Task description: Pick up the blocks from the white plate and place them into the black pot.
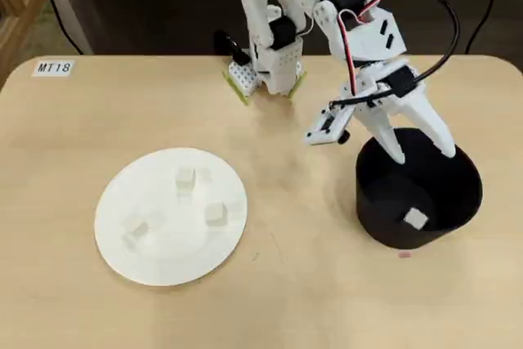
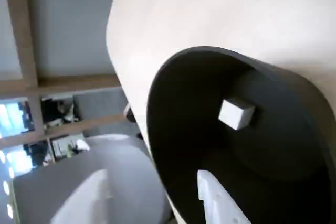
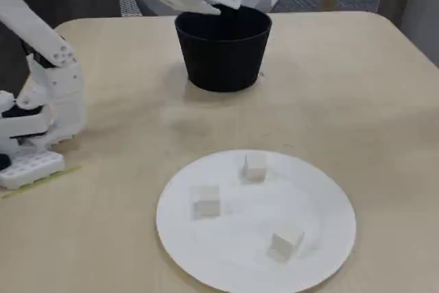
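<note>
**One block in the pot, three left on the plate**

The claw (image 1: 425, 153) hangs over the back rim of the black pot (image 1: 458, 202), with its two white fingers spread wide and nothing between them; in the wrist view one finger (image 2: 218, 200) pokes in from the bottom edge, just over the pot's dark inside (image 2: 178, 129).

One small white block (image 1: 415, 218) lies on the floor of the pot, near the front wall in the overhead view; the wrist view shows the same block (image 2: 236, 113) sitting alone on the black bottom; I see no other block in there.

The white plate (image 1: 122, 243) sits well apart from the pot, on the left side of the table (image 1: 310, 300) in the overhead view; three blocks lie on it, each apart from the others; one (image 1: 185, 177) is near the top, one (image 1: 214, 214) is toward the right, and one (image 1: 136, 229) is toward the left.

So I think the job has just begun; one block is done and three are left; the next move looks like a trip to the plate for another block.
</note>
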Tool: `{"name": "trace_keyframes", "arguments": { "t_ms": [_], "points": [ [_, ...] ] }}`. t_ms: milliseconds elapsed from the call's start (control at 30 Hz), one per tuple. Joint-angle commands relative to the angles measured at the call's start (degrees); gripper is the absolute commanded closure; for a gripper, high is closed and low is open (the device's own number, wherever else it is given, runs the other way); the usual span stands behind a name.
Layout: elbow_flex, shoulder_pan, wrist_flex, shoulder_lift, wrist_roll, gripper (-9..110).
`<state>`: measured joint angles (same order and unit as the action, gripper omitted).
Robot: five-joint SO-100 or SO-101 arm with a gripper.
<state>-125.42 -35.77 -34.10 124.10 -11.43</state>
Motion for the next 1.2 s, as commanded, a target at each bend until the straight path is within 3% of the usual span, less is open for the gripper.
{"name": "trace_keyframes", "arguments": {
  "t_ms": [0, 233, 367, 533, 767, 967, 1167],
  "points": [
    [0.2, 3.6, 1.8, 5.9, 1.1, 104],
    [-0.1, 20.1, 10.4, 15.9, 12.4, 104],
    [0.5, 36.6, 6.2, 15.2, 20.9, 104],
    [11.9, 53.5, -14.3, 2.2, 15.9, 104],
    [34.9, 67.1, -39.3, -19.6, 10.0, 104],
    [57.3, 71.2, -58.2, -41.8, 10.2, 104],
    [69.7, 69.9, -60.1, -53.9, 10.3, 104]
  ]
}}
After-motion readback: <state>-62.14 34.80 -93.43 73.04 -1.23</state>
